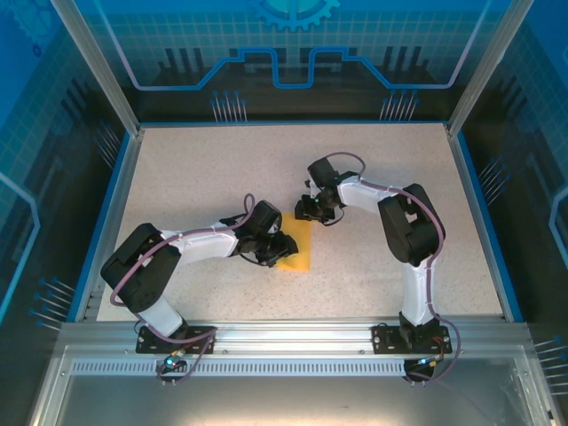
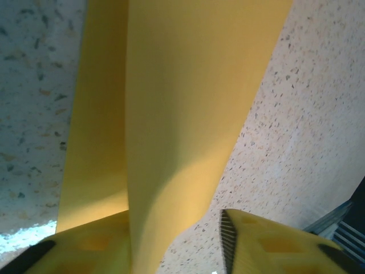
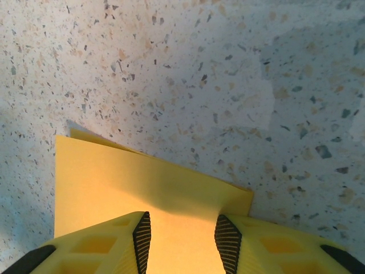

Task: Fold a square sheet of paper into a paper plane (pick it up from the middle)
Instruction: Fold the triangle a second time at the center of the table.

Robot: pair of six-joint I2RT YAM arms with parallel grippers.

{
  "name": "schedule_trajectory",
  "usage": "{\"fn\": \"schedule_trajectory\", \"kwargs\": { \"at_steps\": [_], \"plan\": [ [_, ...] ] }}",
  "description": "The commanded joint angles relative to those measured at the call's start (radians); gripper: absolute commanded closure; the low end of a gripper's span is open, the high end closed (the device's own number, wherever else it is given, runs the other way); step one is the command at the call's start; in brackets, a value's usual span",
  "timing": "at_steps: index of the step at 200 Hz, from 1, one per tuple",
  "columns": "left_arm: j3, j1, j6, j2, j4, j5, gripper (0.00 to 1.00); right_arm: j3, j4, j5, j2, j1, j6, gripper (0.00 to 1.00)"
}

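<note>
Sheet position: the square sheet of paper [image 1: 302, 257] lies near the middle of the surface [image 1: 195, 177], with one of my tools at each of two edges.

Done so far: in the right wrist view a second layer peeks out along the far edge. I judge that one fold has been laid over. From above, the visible part looks taller than it is wide rather than square.

Left to do: I see no pointed nose, no slanted creases and no wings. I judge that nearly all of the folding lies ahead.

Step in hand: in the left wrist view one flap curls up off the surface while a strip beside it lies lower. I read this as a layer being turned. I cannot tell whether it is going over or coming back.

Left tool: the left tool [image 1: 277, 250] sits at the sheet's 9 o'clock edge with its jaws moderately apart. The raised flap runs up between the fingers and lies against the finger at 7 o'clock [image 2: 85, 248] in the wrist view. Bare surface shows between the flap and the other finger, so nothing is clamped.

Right tool: the right tool [image 1: 311, 211] sits at the sheet's 12 o'clock edge. Its fingers [image 3: 142, 240] are moderately apart and grip nothing, with flat paper under the gap. I cannot tell whether the tips press on the paper.
</note>
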Motion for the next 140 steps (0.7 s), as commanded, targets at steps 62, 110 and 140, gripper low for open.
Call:
{"fn": "schedule_trajectory", "kwargs": {
  "at_steps": [62,110,140],
  "plan": [
    [-0.009,-0.005,0.021,0.015,-0.063,-0.124,0.91,-0.035,0.074,-0.092,-0.15,-0.024,-0.016,0.59],
    [-0.004,-0.004,0.036,0.011,-0.08,-0.164,0.98,-0.139,0.129,-0.112,-0.241,-0.008,-0.019,0.61],
    [0.006,-0.004,0.062,-0.041,-0.143,-0.213,0.98,-0.174,0.116,-0.098,-0.265,0.026,-0.035,0.62]
  ]
}}
